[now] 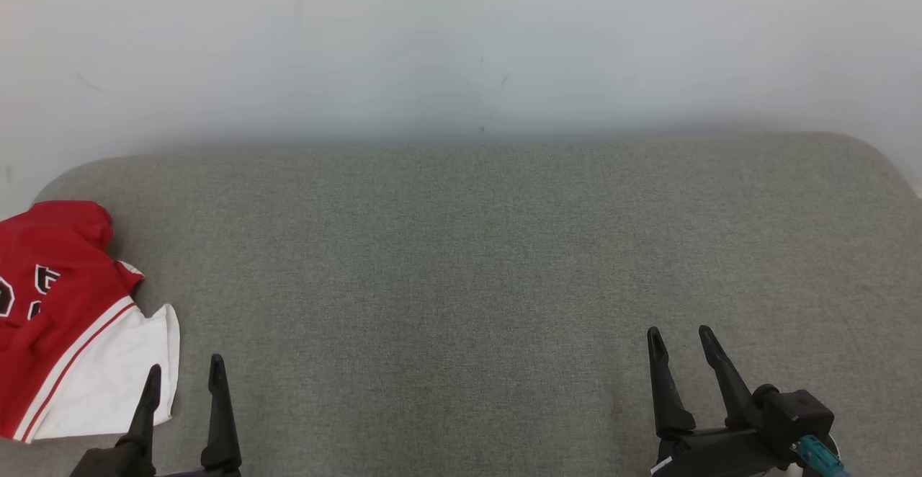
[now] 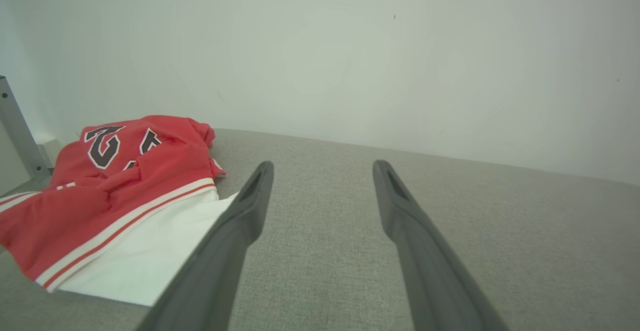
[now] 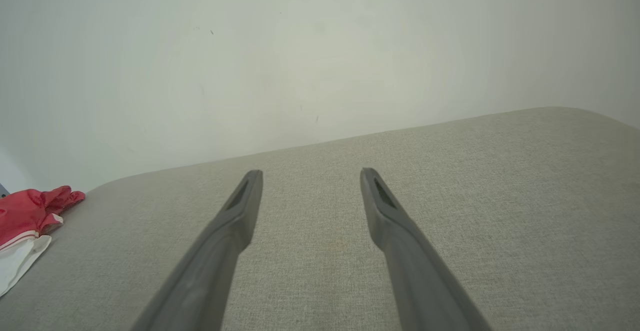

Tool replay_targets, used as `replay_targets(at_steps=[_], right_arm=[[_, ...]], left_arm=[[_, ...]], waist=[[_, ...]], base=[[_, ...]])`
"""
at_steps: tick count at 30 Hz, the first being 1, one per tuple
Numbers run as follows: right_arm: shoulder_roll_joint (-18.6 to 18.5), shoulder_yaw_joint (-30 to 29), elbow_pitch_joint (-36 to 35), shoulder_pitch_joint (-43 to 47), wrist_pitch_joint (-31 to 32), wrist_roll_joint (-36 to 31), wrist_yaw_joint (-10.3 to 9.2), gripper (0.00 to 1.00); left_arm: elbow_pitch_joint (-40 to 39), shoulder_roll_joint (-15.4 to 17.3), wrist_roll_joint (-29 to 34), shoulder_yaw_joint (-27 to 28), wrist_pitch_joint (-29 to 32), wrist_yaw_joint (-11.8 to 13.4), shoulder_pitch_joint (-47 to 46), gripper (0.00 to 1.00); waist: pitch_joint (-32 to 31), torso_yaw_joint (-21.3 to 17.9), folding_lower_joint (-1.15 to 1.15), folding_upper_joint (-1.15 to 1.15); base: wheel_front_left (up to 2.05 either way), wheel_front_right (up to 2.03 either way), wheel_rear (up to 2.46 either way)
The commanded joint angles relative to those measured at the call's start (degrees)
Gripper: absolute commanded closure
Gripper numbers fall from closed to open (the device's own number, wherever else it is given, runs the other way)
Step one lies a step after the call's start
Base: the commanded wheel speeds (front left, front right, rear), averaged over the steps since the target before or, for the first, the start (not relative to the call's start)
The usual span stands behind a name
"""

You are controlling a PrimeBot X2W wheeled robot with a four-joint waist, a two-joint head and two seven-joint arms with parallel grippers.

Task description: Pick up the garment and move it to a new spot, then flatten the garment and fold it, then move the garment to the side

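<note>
Crumpled red-and-white fabric garment with black lettering (image 1: 65, 318) sitting at the far left edge of the grey woven cushion surface (image 1: 461, 246) – both grippers empty.

The left gripper (image 1: 184, 364) is low at the near edge, jaws spread wide with nothing between them. Its outer finger sits just beside the garment's white part, and I honestly can't tell if it's touching the cloth. The right gripper (image 1: 679, 331) is well apart from the garment, over on the right side of the cushion – jaws apart too, just bare grey fabric between the fingers. The garment is bunched, not flat, with the red half toward the plain pale wall (image 1: 461, 45) and the white half nearer the robot.
</note>
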Motion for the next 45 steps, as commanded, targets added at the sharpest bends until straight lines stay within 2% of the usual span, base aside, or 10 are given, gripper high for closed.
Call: replay_targets(at_steps=[1,24,28,36,45], right_arm=[[0.0,0.0,-0.5,-0.2,-0.5,-1.6,-0.10,0.00],[0.1,0.6,-0.2,-0.1,-2.8,-10.0,-0.12,0.00],[0.1,0.8,-0.1,-0.1,-2.8,-9.1,-0.12,0.00],[0.1,0.5,-1.0,0.3,-1.8,-7.5,-0.12,0.00],[0.1,-0.1,-2.4,0.8,-0.6,-6.1,-0.12,0.00]], left_arm=[[-0.2,0.3,1.5,0.3,-0.5,0.4,0.2,0.00],[1.4,0.4,8.7,0.6,-1.3,1.2,0.3,0.00],[-0.1,0.5,8.4,0.5,0.2,1.9,0.5,0.00],[-2.7,0.7,7.0,0.3,3.7,1.7,1.5,0.00],[-3.8,0.7,6.3,0.2,4.0,2.5,2.2,0.00]], waist=[[0.0,0.0,0.00,0.00],[-0.8,-0.4,0.00,0.00],[-1.1,-0.4,0.00,0.00],[-1.2,-0.5,0.00,0.00],[-1.0,-0.7,0.00,0.00]], base=[[0.00,0.00,0.00],[0.00,0.00,0.00],[0.00,0.00,0.00],[0.00,0.00,0.00],[0.00,0.00,0.00]])
